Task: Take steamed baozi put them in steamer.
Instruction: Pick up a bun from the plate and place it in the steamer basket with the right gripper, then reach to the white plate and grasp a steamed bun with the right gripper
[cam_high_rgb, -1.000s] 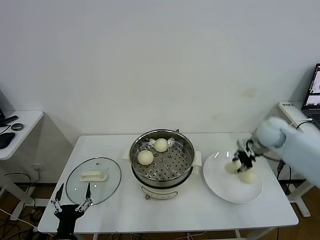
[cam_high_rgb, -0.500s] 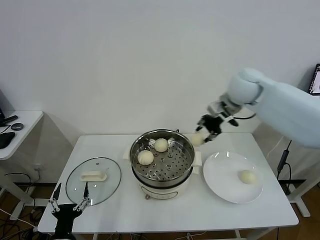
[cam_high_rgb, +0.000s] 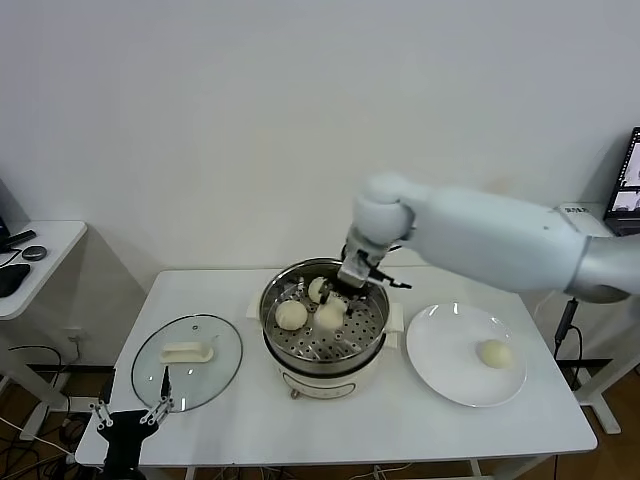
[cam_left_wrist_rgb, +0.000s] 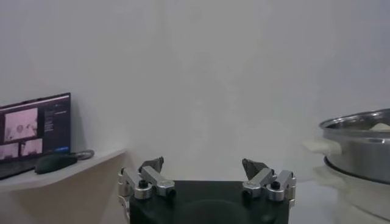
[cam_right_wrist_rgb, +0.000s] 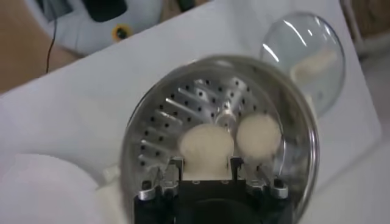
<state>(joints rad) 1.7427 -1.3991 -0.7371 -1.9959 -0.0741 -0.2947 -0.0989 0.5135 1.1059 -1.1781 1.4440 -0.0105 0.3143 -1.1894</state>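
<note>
- On the far left of the head view, our left gripper (cam_high_rgb: 130, 412) hangs parked above the front edge of the white table (cam_high_rgb: 240, 410), its fingers spread wide and holding nothing; the left wrist view shows the same spread fingers (cam_left_wrist_rgb: 149, 178) and, to one side, the steamer's steel wall
- Just right of it a glass lid (cam_high_rgb: 187, 362) with a white handle lies flat on the table
- At the table's middle stands the steamer (cam_high_rgb: 372, 335), with three steamed baozi in its basket: one at the left (cam_high_rgb: 291, 315), one at the back (cam_high_rgb: 317, 289) and one in the middle (cam_high_rgb: 330, 315)
- Our right gripper (cam_high_rgb: 345, 288) reaches down into the steamer; the right wrist view shows its fingers (cam_right_wrist_rgb: 172, 170) closed around the middle baozi (cam_right_wrist_rgb: 206, 145), with a neighbour (cam_right_wrist_rgb: 258, 134) beside it
- On the right a white plate (cam_high_rgb: 440, 370) carries the fourth baozi (cam_high_rgb: 494, 353)
- We can read no writing anywhere
</note>
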